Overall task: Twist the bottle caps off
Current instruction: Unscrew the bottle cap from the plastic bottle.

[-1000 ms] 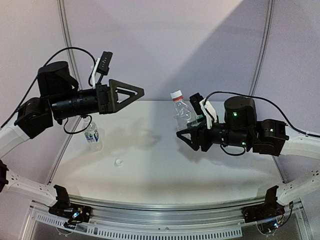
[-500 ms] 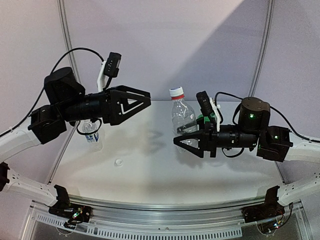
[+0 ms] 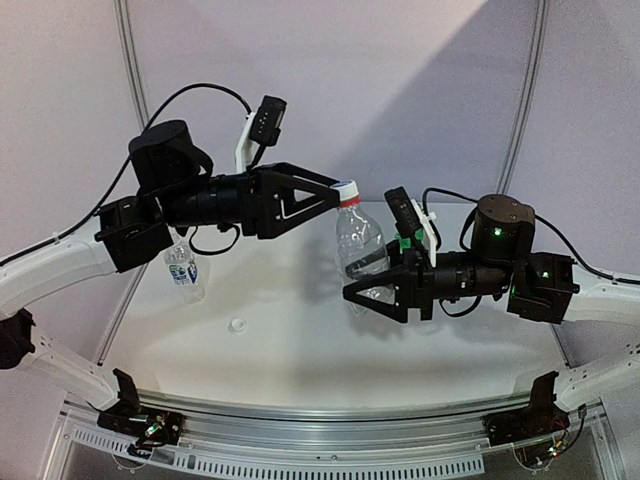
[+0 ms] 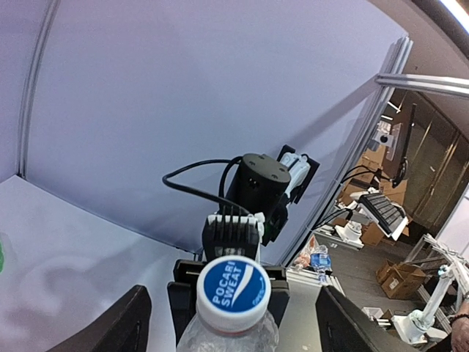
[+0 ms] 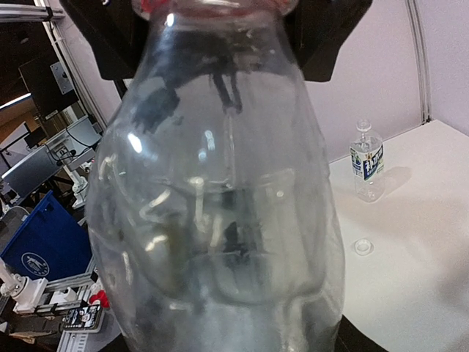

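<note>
Since a second ago the left arm has swung in from the left and the right arm has lifted the clear bottle (image 3: 360, 232) toward it, so the left pincer (image 3: 335, 197) now reaches its cap (image 3: 347, 189). From above, the right pincer (image 3: 352, 283) is clamped around the bottle's lower body, holding it off the worktop (image 3: 300, 340) with its long axis roughly upright and the cap on top. The left arm lies nearly level, its tips at cap height. A labelled bottle (image 3: 184, 270) stands far left, a loose cap (image 3: 237, 325) lying apart from it. On the left wrist view the blue-topped cap sits dead ahead between the two fingers (image 4: 126, 323), which stand wide on either side and clear of it: open, holding nothing. To my eye the next move calls for closing on the cap and turning about the bottle's axis. On the right wrist view the bottle fills the frame, with pale worktop, lilac walls and a cluttered workshop behind.
</note>
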Tool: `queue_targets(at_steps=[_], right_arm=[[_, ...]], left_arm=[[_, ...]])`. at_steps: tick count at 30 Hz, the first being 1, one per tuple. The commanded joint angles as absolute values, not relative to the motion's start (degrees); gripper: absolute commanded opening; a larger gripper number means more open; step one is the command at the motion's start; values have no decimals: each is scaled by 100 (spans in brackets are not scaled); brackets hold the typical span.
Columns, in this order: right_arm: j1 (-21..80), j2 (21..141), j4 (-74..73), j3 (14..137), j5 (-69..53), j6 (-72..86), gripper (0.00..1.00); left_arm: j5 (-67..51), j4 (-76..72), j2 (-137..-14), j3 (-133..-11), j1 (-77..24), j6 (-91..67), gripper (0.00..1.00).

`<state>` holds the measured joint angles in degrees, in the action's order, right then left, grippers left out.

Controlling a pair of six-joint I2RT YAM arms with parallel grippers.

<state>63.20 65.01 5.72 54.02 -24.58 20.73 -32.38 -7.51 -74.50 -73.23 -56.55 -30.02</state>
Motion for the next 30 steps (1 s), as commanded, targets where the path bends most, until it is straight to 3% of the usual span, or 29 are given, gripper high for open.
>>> queue_targets(at_steps=[1,8,13,18,26,30], right_arm=[[6302,6565,712,5497,-2590,2112,0],[6303,6587,721,5511,-2628,2101,0],[6303,6575,695,5519,-2624,2084,0],[6307,6595,609,5575,-2450,2036,0],[6307,6831,-590,5960,-389,1445,0],[6310,7183,-1240,6375,848,1208,0]], left_arm=[[-3401,-861,-7596,-7565,-5649,-2925,77],[-3433,-708,-7757,-7757,-5645,-2855,68],[-3518,-618,-7871,-7837,-5647,-2861,38],[-3510,-516,-7918,-7872,-5643,-2877,23],[-3049,509,-8117,-8180,-5651,-2950,17],[-2162,1410,-8302,-8530,-5716,-3143,17]])
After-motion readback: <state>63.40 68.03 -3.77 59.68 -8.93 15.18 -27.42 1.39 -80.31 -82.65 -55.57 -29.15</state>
